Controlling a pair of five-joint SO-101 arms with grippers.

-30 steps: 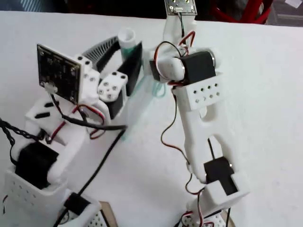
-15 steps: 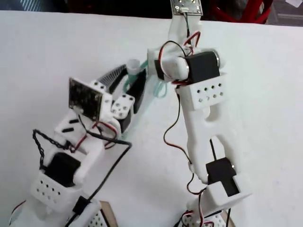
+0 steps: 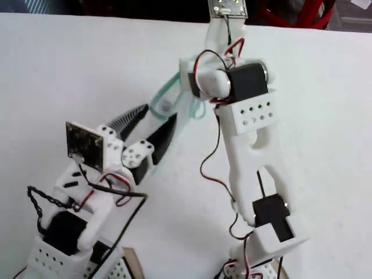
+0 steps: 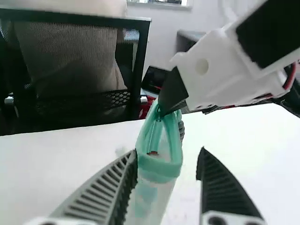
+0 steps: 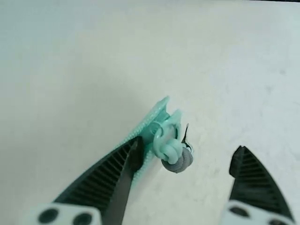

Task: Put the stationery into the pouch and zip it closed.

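A translucent pouch (image 3: 174, 104) with teal trim lies on the white table (image 3: 70, 64). In the left wrist view its open teal mouth (image 4: 158, 157) sits between the spread fingers of my left gripper (image 4: 168, 154), which is open around it (image 3: 160, 113). A pale shape shows faintly inside the pouch. My right gripper (image 5: 190, 147) is open at the pouch's far end, one finger (image 5: 123, 166) against the teal edge (image 5: 157, 119). The zipper pull (image 5: 172, 152), teal rings with a grey bead, lies between its fingers. From the left wrist camera, a black fingertip (image 4: 171, 91) of the right arm touches that end.
The right arm (image 3: 250, 116) stretches from the near edge across the table's middle, with its red and black wires hanging loose. A black chair (image 4: 70, 79) stands beyond the far edge. Bare white table lies to the left and right of the arms.
The left arm has drawn back toward the near left. The white tube it held a second ago reached the pouch mouth and is gone from its fingers, now open. The right arm barely moved.
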